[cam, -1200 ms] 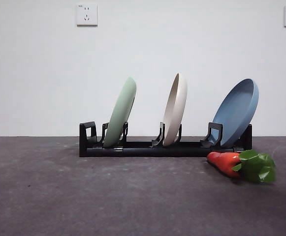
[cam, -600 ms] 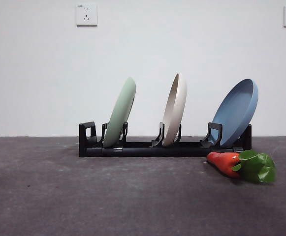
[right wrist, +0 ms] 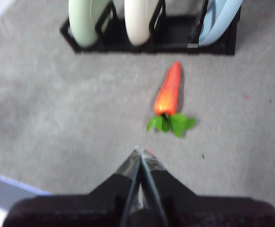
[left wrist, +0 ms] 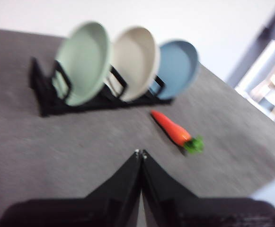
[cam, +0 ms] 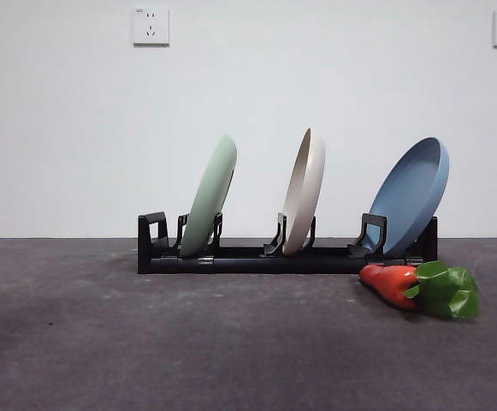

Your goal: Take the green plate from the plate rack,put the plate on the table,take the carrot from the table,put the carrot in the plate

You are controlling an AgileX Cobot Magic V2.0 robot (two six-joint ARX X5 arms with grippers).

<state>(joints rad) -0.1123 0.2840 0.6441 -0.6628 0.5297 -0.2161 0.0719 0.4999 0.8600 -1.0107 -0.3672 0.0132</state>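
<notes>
Dark speckled table [cam: 145, 342], white wall [cam: 248, 103].

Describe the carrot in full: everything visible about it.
The carrot is a small toy with a glossy orange-red, tapering body and bright green faceted leaves, plastic by its look. It lies flat on the table, in front of the plate rack near the blue plate. Nothing grips it.
</notes>
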